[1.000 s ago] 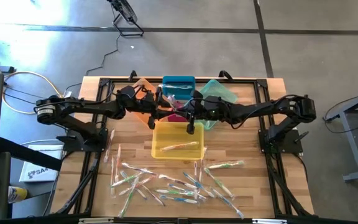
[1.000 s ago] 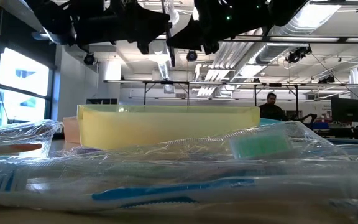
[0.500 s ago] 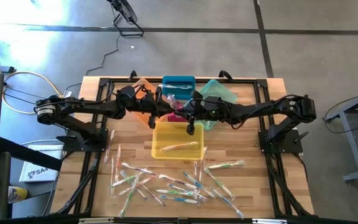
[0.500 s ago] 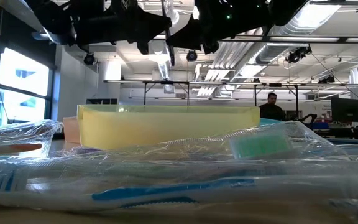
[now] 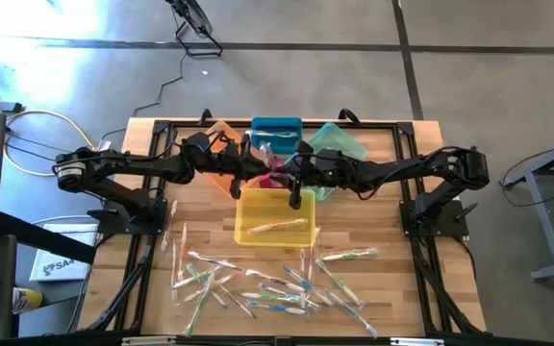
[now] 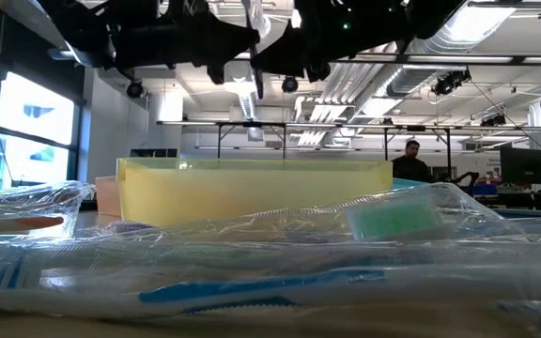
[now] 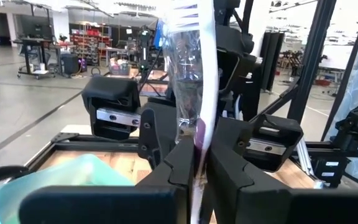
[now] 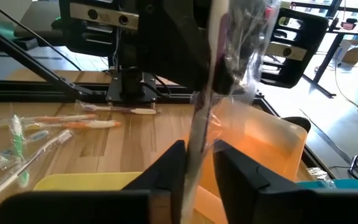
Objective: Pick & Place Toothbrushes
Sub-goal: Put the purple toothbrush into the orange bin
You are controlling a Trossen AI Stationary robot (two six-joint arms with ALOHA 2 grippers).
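Since a second ago, little has shifted: both arms stay meeting above the bins at the table's far middle. Left gripper [image 7: 194, 163] is clamped on a wrapped toothbrush [image 7: 190, 68] standing upright between its fingers. Right gripper [image 8: 197, 163] has the same toothbrush between its fingers, which look slightly parted. One toothbrush [image 5: 277, 227] lies in the yellow bin [image 5: 245, 204], and many loose toothbrushes [image 5: 267, 284] are scattered on the wooden table [image 5: 383, 221] nearer the front.
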